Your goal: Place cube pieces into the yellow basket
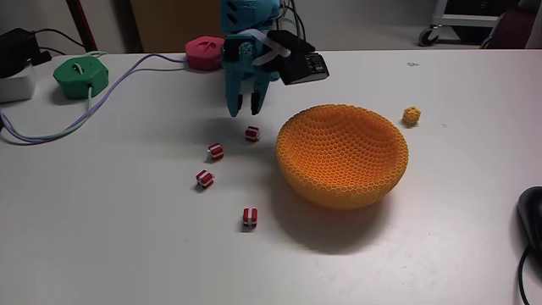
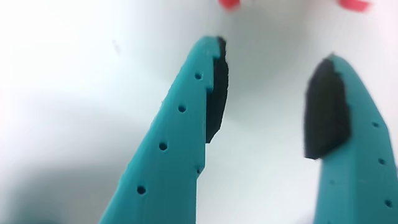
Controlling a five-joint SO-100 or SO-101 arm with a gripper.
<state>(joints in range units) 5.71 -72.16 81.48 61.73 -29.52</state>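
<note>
Several tiny red cube pieces with a white band lie on the white table left of the yellow basket (image 1: 339,188): one (image 1: 252,133) right below my gripper, others at the left (image 1: 215,152), lower left (image 1: 204,179) and front (image 1: 249,218). A tiny yellow cube (image 1: 412,115) sits behind the basket on the right. The basket looks empty. My teal gripper (image 1: 244,108) hangs open just above the table, holding nothing. In the wrist view the gripper (image 2: 273,53) shows bare table between its black pads (image 2: 214,93), and red cube edges (image 2: 230,3) peek in at the top.
A green puck (image 1: 80,76) and a pink puck (image 1: 203,52) sit at the back left, joined by a pale cable (image 1: 110,93). A white box (image 1: 13,85) is at the left edge and a black mouse (image 1: 532,222) at the right edge.
</note>
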